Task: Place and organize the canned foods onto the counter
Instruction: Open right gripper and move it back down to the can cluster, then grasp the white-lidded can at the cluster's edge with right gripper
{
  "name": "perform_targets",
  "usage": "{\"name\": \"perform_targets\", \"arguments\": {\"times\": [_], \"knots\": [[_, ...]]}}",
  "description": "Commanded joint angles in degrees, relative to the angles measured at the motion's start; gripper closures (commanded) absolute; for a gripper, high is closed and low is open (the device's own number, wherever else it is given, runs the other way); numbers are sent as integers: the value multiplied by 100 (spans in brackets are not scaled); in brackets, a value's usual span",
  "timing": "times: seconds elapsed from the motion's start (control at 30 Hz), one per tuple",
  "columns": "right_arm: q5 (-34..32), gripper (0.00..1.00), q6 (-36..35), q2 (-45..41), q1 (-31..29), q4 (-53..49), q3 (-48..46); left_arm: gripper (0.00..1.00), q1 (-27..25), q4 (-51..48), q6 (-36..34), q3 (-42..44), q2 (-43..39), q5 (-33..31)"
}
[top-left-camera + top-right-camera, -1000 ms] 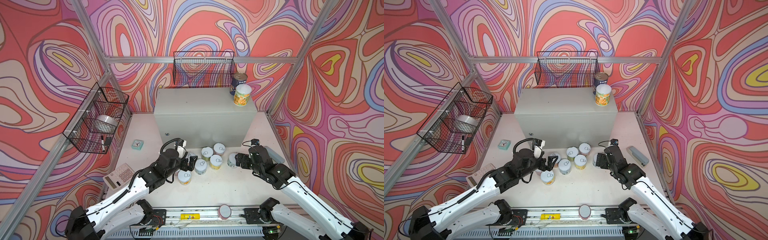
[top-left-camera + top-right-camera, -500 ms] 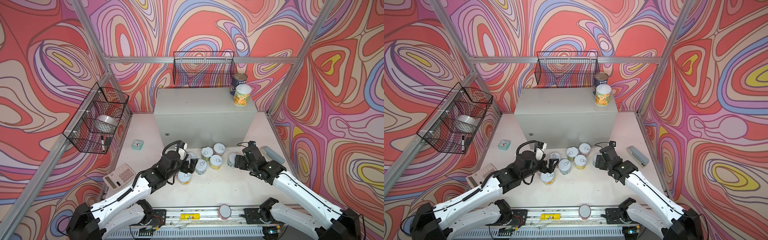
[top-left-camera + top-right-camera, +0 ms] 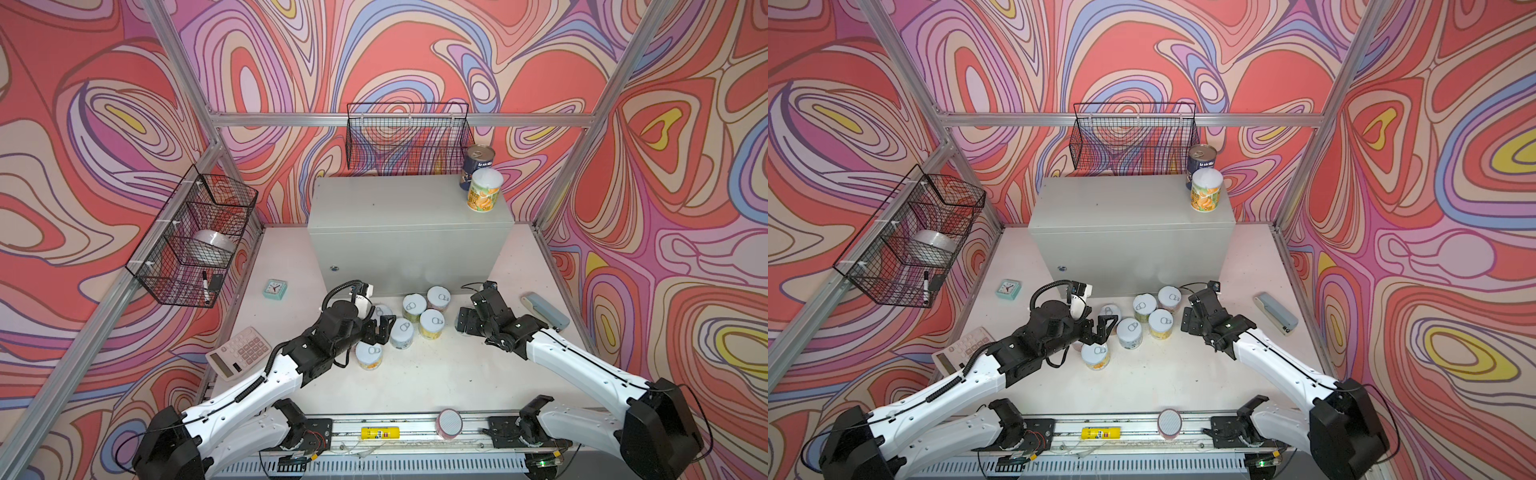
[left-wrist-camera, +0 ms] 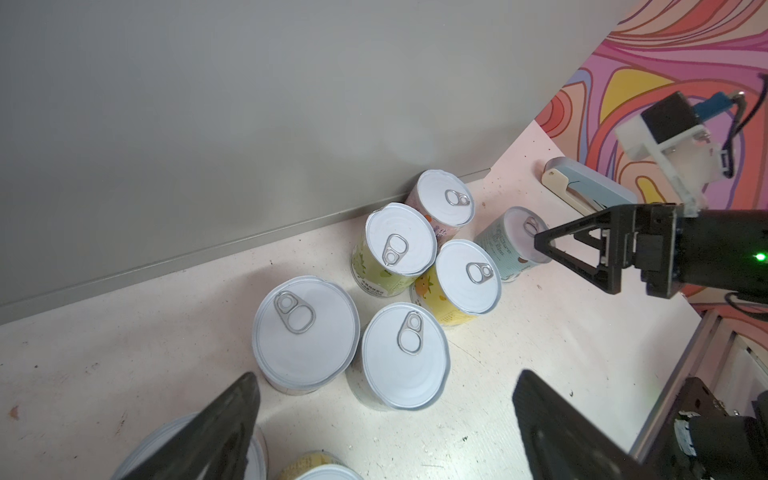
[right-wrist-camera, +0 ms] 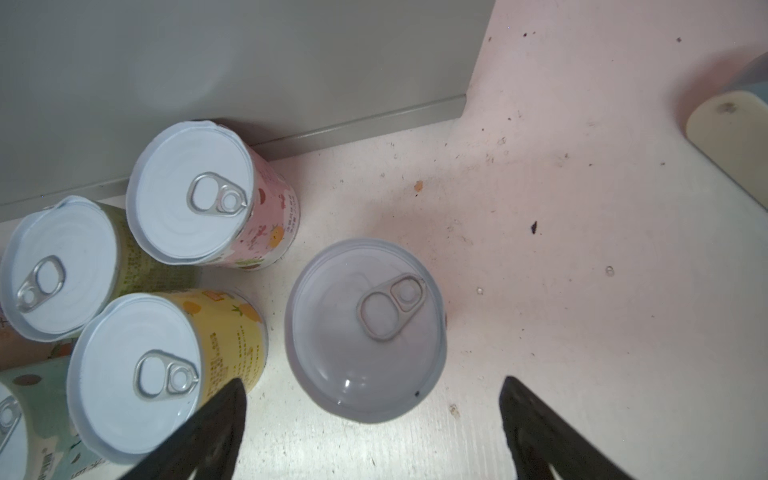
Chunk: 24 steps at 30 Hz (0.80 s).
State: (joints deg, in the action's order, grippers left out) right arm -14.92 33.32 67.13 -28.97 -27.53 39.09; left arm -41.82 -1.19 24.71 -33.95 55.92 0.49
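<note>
The counter [image 3: 409, 216] is a grey metal box; a dark-blue can [image 3: 478, 164] and an orange-fruit can [image 3: 484, 195] stand at its right rear corner. Several white-lidded canned foods cluster on the table before it, among them a pink one [image 3: 438, 298] and a yellow one [image 3: 431, 324]. My left gripper [image 3: 380, 330] hangs open over the cluster's left side, a lid [image 4: 405, 355] below its tips. My right gripper [image 3: 465, 322] is open over a teal can [image 5: 365, 330], which the top views hide. That can [image 4: 505, 245] also shows in the left wrist view.
A grey-blue stapler [image 3: 544, 311] lies right of the right arm. A teal clock [image 3: 274, 289] and a calculator [image 3: 239, 353] sit at the left. A pink roll [image 3: 449, 423] and yellow tube [image 3: 380, 432] rest on the front rail. Wire baskets [image 3: 409, 137] hang on the walls.
My right gripper has moved left and toward the counter, coming over the teal can, and its jaws have widened. The left gripper has stayed in place.
</note>
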Motion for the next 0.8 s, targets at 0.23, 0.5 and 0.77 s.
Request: {"name": "perform_targets", "arguments": {"times": [0.23,0.5,0.77], "knots": [[-168,4,266,751,-47,636,-103,4,87,191,91,97,28,161],[-436,8,380,1136,-47,898,-104,3,104,247,132,108,111,221],[-390,13,497,1577,-47,1148,-28,4,105,209,139,85,127,208]]}}
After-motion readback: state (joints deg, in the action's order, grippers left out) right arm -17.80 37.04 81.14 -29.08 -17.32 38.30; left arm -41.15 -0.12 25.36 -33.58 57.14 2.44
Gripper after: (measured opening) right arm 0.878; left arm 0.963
